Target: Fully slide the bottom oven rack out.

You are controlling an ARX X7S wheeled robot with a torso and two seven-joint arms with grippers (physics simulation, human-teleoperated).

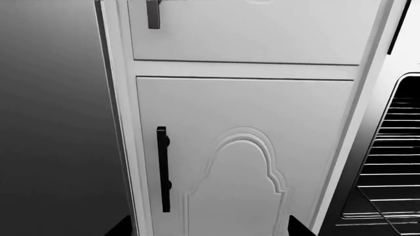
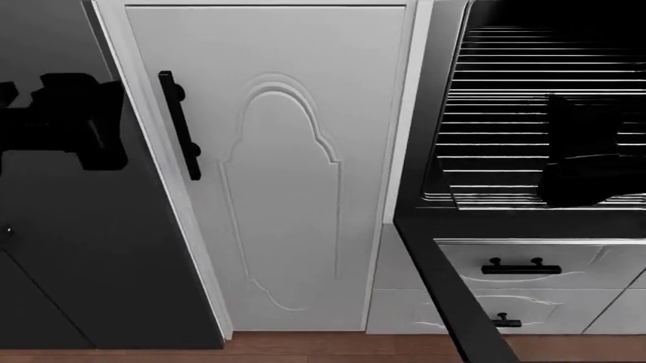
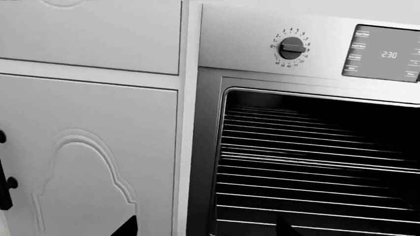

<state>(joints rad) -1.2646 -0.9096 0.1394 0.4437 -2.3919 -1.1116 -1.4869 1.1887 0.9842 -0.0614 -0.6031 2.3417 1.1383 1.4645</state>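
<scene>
The oven (image 3: 210, 147) stands open, with a dark inside and a steel control panel above it. The bottom oven rack (image 3: 315, 214) is the lowest set of silver wires, and it lies inside the cavity. Its front bar shows in the head view (image 2: 485, 198) and its edge in the left wrist view (image 1: 394, 172). My right gripper (image 2: 580, 151) hangs open and empty in front of the oven opening, over the rack; its fingertips (image 3: 128, 227) are wide apart. My left gripper (image 2: 60, 121) is open and empty, off to the left of the white cabinet door.
A tall white panelled cabinet door (image 2: 283, 174) with a black vertical handle (image 2: 180, 125) stands left of the oven. The open oven door's black edge (image 2: 444, 295) juts forward. White drawers with black handles (image 2: 521, 267) sit below. A second wire rack (image 3: 295, 123) lies higher in the oven.
</scene>
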